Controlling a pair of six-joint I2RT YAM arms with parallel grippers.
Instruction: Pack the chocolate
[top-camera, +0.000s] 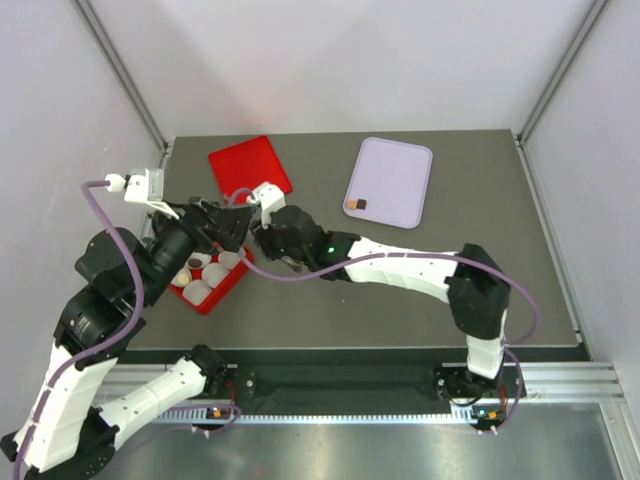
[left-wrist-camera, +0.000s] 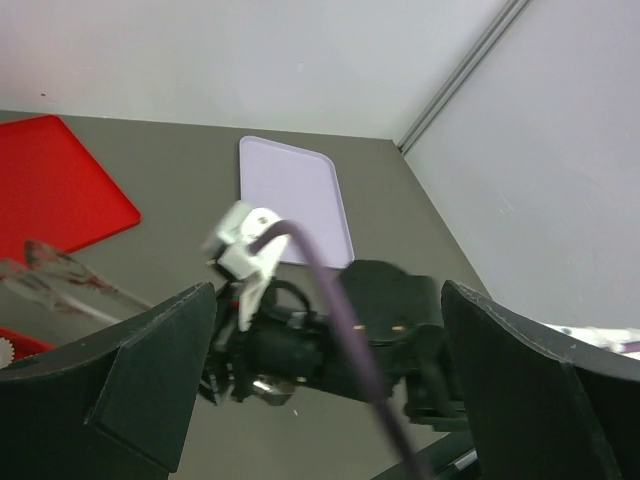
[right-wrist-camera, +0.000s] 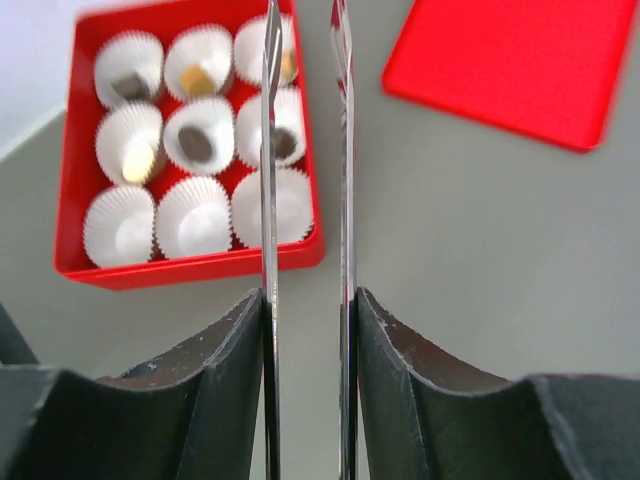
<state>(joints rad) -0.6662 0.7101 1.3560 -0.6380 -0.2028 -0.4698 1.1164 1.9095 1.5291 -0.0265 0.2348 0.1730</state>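
- The left gripper (left-wrist-camera: 325, 300) hangs above the red box (right-wrist-camera: 190, 268), fingers spread wide, nothing between them.
- Six of the box's white paper cups (right-wrist-camera: 195, 215) carry chocolate (right-wrist-camera: 195, 145), some dark, some tan. The row of three nearest the right gripper sits empty.
- The right gripper (right-wrist-camera: 305, 60) hovers at the box's edge, its thin blades a narrow slit apart and bare.
- The red lid (top-camera: 250, 165) lies flat beyond the box.
- Farther right, two loose pieces (top-camera: 356, 204) sit side by side at the near-left corner of the lavender tray (top-camera: 395, 160).
- The pieces look light, smooth and easily marked, so a gentle pinch across opposite sides seems safest.
- The left arm crowding the box looks the likeliest obstacle to reaching the empty cups.
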